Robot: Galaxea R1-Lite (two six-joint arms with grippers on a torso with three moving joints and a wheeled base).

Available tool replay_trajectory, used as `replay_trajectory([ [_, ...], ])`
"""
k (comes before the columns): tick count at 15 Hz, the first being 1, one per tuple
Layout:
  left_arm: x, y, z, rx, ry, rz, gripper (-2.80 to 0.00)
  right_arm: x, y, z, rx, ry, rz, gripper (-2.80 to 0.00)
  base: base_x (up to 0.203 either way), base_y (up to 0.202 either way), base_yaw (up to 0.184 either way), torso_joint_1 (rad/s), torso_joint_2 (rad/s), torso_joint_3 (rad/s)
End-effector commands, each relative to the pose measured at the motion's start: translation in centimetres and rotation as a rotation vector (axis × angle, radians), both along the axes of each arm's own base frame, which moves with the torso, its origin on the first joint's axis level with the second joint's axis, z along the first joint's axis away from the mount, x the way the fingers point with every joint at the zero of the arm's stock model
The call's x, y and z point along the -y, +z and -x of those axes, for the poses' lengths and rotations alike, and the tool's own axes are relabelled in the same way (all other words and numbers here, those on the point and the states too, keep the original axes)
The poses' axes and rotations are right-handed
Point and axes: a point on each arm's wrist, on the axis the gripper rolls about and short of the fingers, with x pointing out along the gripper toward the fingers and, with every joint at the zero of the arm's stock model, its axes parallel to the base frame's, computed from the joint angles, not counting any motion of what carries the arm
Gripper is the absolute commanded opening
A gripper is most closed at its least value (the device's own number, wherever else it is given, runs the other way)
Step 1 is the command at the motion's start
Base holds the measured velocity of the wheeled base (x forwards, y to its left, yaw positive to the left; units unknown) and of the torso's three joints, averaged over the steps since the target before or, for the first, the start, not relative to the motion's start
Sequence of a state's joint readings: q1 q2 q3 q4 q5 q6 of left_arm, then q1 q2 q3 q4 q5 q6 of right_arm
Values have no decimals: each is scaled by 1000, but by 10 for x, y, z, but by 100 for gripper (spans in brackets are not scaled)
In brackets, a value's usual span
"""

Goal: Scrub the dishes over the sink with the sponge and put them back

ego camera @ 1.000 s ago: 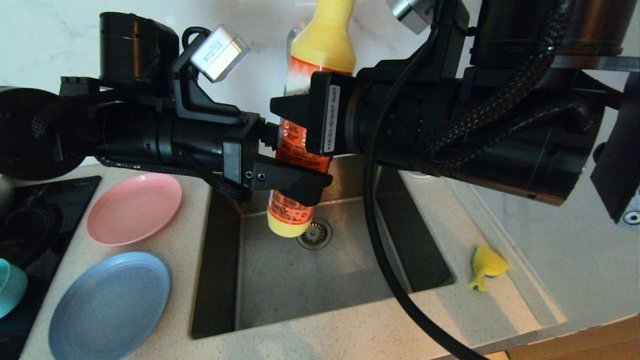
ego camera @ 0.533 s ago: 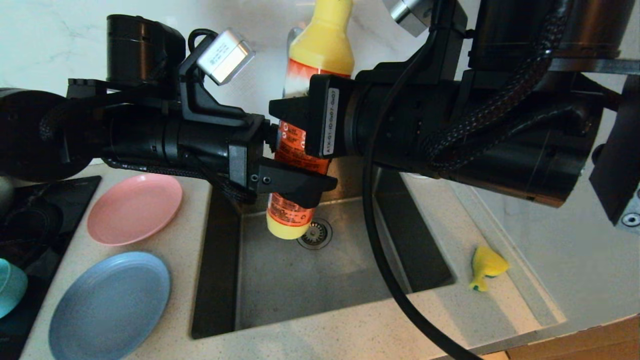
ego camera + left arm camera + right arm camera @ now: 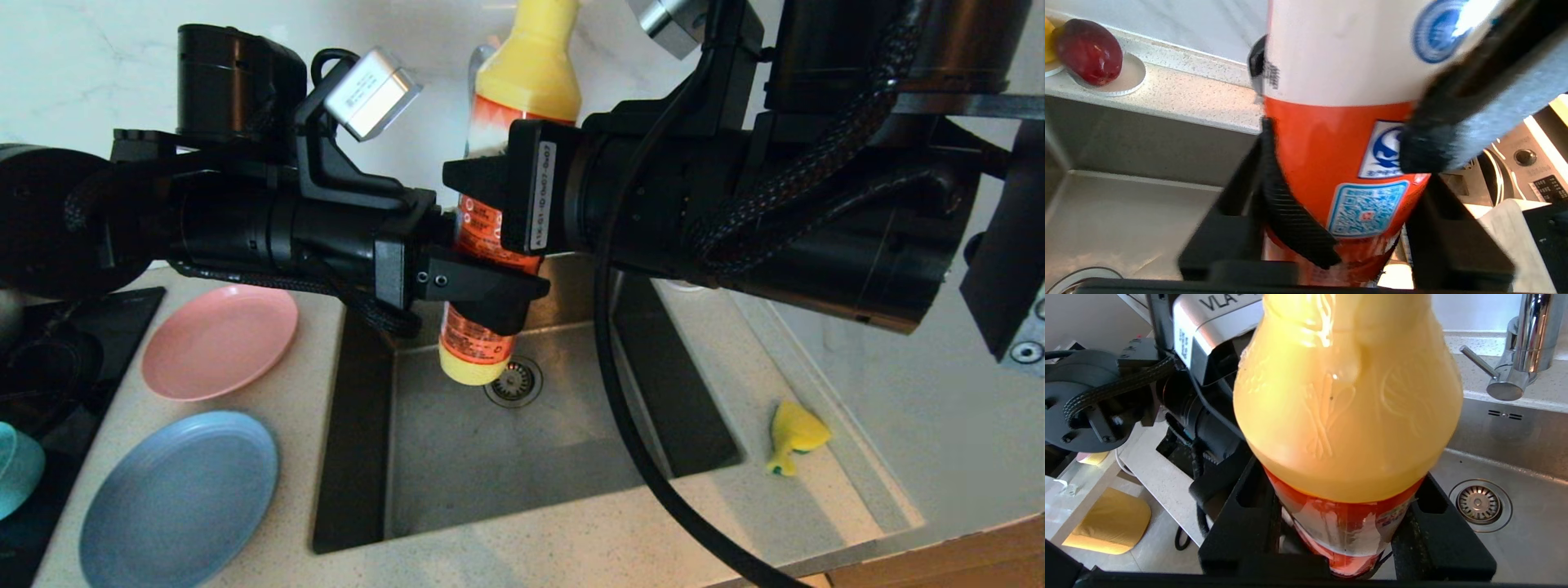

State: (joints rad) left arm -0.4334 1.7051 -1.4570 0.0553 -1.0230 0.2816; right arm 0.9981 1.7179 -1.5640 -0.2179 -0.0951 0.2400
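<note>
1. Head view shows both arms meeting above the sink, each end effector on the same orange bottle, which hangs upright over the basin with its yellow base just above the strainer drain.
2. Right end effector clamps the bottle's orange body just under the wide yellow shoulder, its black fingers pressed on either side; that grip looks like the one carrying the weight.
3. Left end effector comes in from the opposite side, lower on the label, with one ribbed finger pad against the orange wall and the other across the front; it seems to be narrowing onto the bottle, probably to squeeze or to take it over.
4. Glossy printed plastic covers the bottle, and the yellow parts are translucent and rounded.
5. Brushed steel forms the square sink, set into a pale speckled table.
6. Left of the basin lie the pink plate and the light-blue plate, both round, matte and empty, with the teal bowl at the edge of view.
7. Crumpled and soft, the yellow sponge with its green layer rests untouched on the table right of the sink, so scrubbing is not yet begun.
</note>
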Motion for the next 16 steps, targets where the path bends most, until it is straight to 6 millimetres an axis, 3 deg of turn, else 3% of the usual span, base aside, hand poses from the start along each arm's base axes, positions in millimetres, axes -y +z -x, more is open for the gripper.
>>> replay_trajectory([
  [1,0,0,1,3,-6,2,-280,0,0,0,0,4,-2,-280,0,0,0,0,0,0],
  [5,0,1,1,1,-5,2,-280,0,2,1,1,5,-9,-280,0,0,0,0,0,0],
  [6,0,1,1,2,-7,2,-280,1,3,1,2,3,-12,0,0,0,0,0,0,0],
  [16,-6,14,13,40,-6,22,-280,11,6,7,6,2,-6,0,0,0,0,0,0,0],
])
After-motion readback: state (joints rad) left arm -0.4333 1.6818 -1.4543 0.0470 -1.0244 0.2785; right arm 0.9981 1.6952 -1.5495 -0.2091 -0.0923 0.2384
